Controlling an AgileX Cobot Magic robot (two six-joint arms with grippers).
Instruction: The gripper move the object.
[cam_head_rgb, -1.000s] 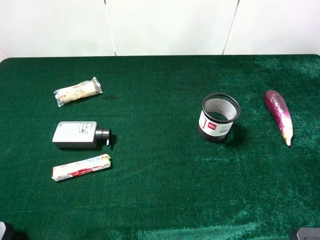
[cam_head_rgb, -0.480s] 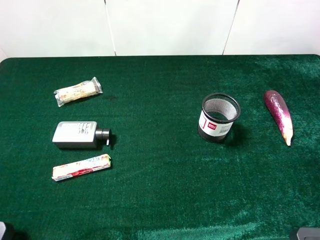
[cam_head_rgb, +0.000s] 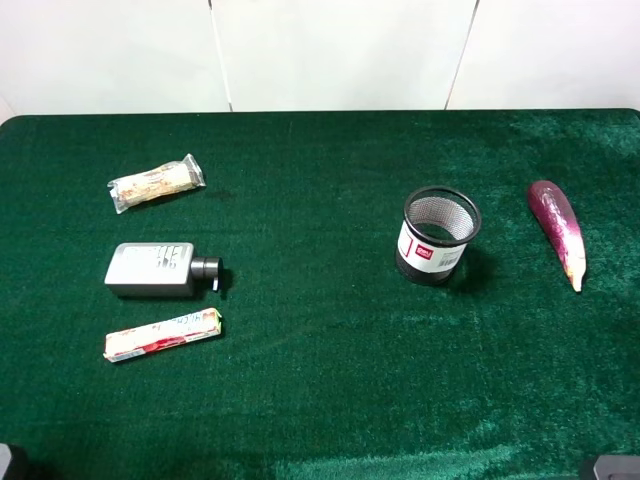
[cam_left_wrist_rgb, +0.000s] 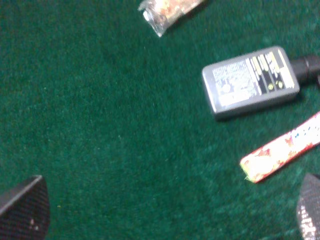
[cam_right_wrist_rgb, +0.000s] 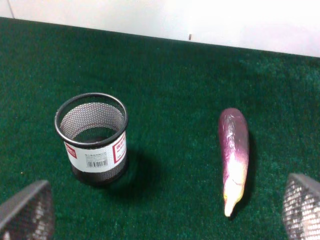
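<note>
The object (cam_head_rgb: 152, 269) is a flat silver-grey bottle with a dark pump top. It lies label-up on the green cloth at the left, between two wrapped snack bars. In the left wrist view the object (cam_left_wrist_rgb: 250, 82) lies ahead of my left gripper (cam_left_wrist_rgb: 167, 215) and well apart from it. That gripper is open and empty, with only its fingertips (cam_left_wrist_rgb: 25, 207) showing. My right gripper (cam_right_wrist_rgb: 165, 210) is also open and empty, short of the mesh cup (cam_right_wrist_rgb: 93, 137). In the high view only slivers of the arms show at the bottom corners.
One snack bar (cam_head_rgb: 155, 183) lies behind the object, and another (cam_head_rgb: 162, 334) lies in front of it. A black mesh cup (cam_head_rgb: 438, 236) stands right of centre. A purple eggplant (cam_head_rgb: 558, 228) lies at the far right. A white wall stands behind the table's far edge.
</note>
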